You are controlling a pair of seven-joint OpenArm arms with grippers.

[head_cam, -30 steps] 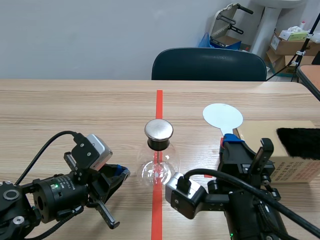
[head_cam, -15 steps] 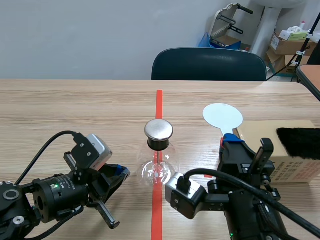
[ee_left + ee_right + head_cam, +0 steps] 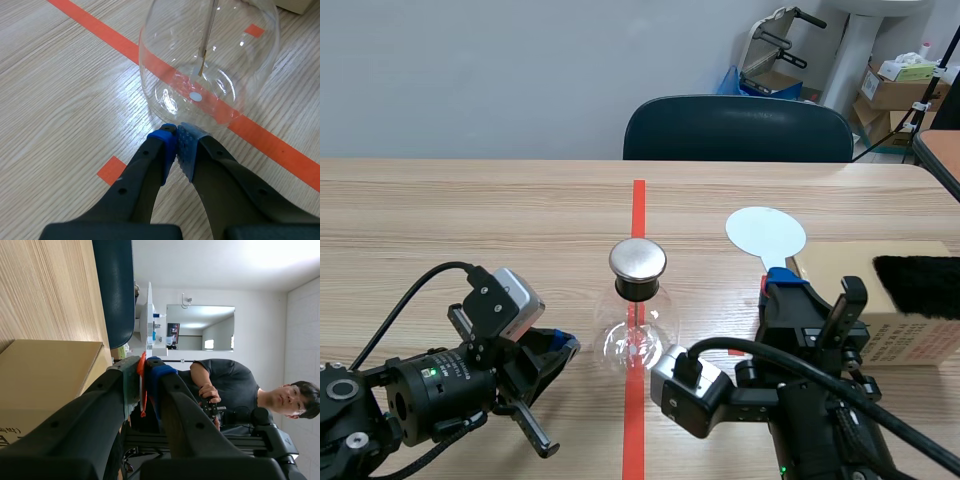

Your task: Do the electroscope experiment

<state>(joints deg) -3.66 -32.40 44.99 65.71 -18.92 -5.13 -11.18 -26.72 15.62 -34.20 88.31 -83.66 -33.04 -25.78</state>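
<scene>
The electroscope (image 3: 637,312), a clear glass flask with a round metal cap, stands on the red tape line at the table's middle. My left gripper (image 3: 558,350) lies low on the table to its left, shut on nothing. In the left wrist view its fingertips (image 3: 176,146) meet right at the base of the flask (image 3: 210,70), where a thin rod (image 3: 206,40) hangs inside. My right gripper (image 3: 785,288) is shut on the handle of a white disc paddle (image 3: 765,232), which lies flat to the flask's right. The handle (image 3: 142,385) shows orange-red between the pads.
A cardboard box (image 3: 880,305) with a black fur piece (image 3: 920,285) on top sits at the right, close to my right arm. A dark chair (image 3: 738,130) stands behind the far table edge. The right wrist view shows the box (image 3: 45,375) and a person (image 3: 235,385) beyond.
</scene>
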